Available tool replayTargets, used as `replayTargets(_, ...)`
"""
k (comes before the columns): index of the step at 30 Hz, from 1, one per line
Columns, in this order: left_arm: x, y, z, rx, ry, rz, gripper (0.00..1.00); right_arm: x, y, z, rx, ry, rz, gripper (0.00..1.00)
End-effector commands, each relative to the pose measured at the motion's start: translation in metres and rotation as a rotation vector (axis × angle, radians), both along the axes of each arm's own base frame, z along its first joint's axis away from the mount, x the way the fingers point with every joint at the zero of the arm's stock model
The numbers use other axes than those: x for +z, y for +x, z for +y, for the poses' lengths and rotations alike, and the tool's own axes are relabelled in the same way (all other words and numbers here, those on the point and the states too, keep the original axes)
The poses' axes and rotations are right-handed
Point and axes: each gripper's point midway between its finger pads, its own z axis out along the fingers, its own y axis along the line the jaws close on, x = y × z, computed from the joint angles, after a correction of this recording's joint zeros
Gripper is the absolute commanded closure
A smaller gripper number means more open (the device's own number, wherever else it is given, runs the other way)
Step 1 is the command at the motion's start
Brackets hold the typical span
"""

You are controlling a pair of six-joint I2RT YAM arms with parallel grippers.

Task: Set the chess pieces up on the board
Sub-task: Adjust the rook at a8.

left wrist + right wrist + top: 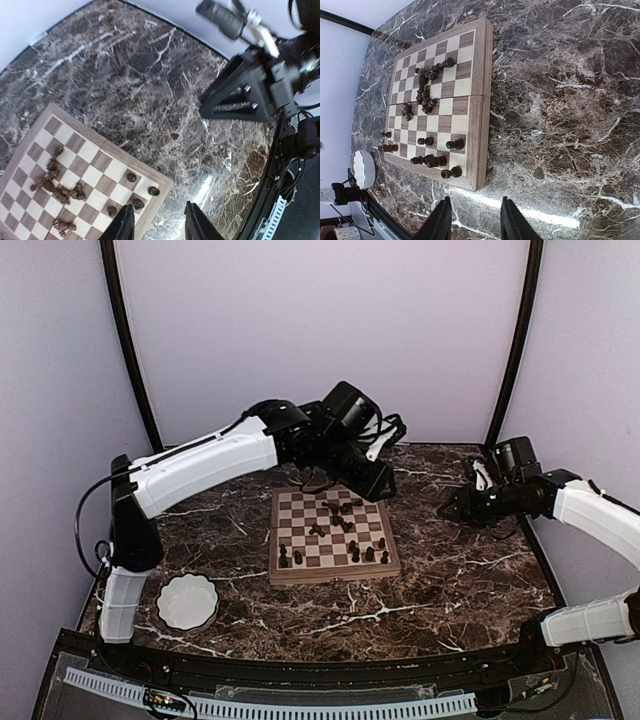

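The wooden chessboard [331, 573] lies at mid table. Several dark chess pieces stand along its near rows [369, 554]. Others lie toppled in a heap near the middle and far rows [340, 515]. My left gripper [380, 483] hangs over the board's far right corner, open and empty. In the left wrist view [159, 226] its fingers straddle the board's rim [161, 180] beside upright pieces [154, 191]. My right gripper [447, 508] is open and empty over bare marble right of the board. In the right wrist view [475, 225] it sits off the board's corner [481, 150], near standing pieces [451, 173].
A white scalloped bowl [187, 601] sits at the front left of the marble table, also seen in the right wrist view [364, 169]. The right arm [240, 95] shows in the left wrist view. Curtain walls close in the back and sides.
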Motion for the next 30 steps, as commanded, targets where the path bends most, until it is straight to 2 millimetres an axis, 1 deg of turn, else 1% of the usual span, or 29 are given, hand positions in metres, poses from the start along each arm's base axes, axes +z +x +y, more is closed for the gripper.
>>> replayTargets(1, 0.039, 0.02, 0.039, 0.115, -0.044, -0.091, 0.63, -0.014, -0.004, 0.02, 0.133, -0.034, -0.039, 0.71)
replayTargets(2, 0.035, 0.03, 0.052, 0.171, -0.044, -0.091, 0.63, -0.02, -0.006, 0.027, 0.161, -0.039, -0.029, 0.76)
replayTargets(3, 0.034, 0.033, 0.059, 0.196, -0.052, -0.085, 0.63, -0.027, -0.009, 0.035, 0.196, -0.039, -0.015, 0.8)
replayTargets(4, 0.029, 0.042, 0.074, 0.25, -0.069, -0.056, 0.63, -0.033, -0.011, 0.043, 0.23, -0.039, -0.002, 0.83)
replayTargets(5, 0.028, 0.046, 0.082, 0.279, -0.081, -0.043, 0.63, -0.04, -0.016, 0.052, 0.272, -0.044, 0.01, 0.86)
replayTargets(6, 0.025, 0.051, 0.095, 0.314, -0.114, -0.005, 0.64, -0.049, -0.019, 0.06, 0.308, -0.055, 0.033, 0.88)
replayTargets(7, 0.028, 0.056, 0.099, 0.332, -0.149, -0.003, 0.64, -0.055, -0.022, 0.068, 0.342, -0.061, 0.048, 0.9)
replayTargets(8, 0.023, 0.057, 0.114, 0.364, -0.156, 0.021, 0.64, -0.059, -0.025, 0.074, 0.372, -0.067, 0.058, 0.92)
replayTargets(9, 0.026, 0.061, 0.117, 0.377, -0.179, 0.013, 0.64, -0.063, -0.027, 0.082, 0.401, -0.071, 0.064, 0.93)
replayTargets(10, 0.025, 0.062, 0.129, 0.402, -0.181, 0.01, 0.64, -0.066, -0.03, 0.088, 0.429, -0.067, 0.074, 0.93)
replayTargets(11, 0.022, 0.064, 0.133, 0.415, -0.179, 0.001, 0.64, -0.07, -0.033, 0.096, 0.457, -0.061, 0.083, 0.93)
replayTargets(12, 0.028, 0.065, 0.139, 0.421, -0.188, -0.015, 0.64, -0.075, -0.035, 0.101, 0.479, -0.063, 0.095, 0.94)
replayTargets(17, 0.027, 0.069, 0.147, 0.425, -0.171, -0.035, 0.64, -0.089, -0.036, 0.119, 0.524, -0.078, 0.134, 0.95)
replayTargets(20, 0.027, 0.069, 0.148, 0.42, -0.165, -0.037, 0.64, -0.09, -0.032, 0.126, 0.538, -0.078, 0.137, 0.96)
replayTargets(30, 0.023, 0.069, 0.151, 0.425, -0.149, -0.034, 0.64, -0.098, -0.022, 0.128, 0.544, -0.128, 0.145, 0.96)
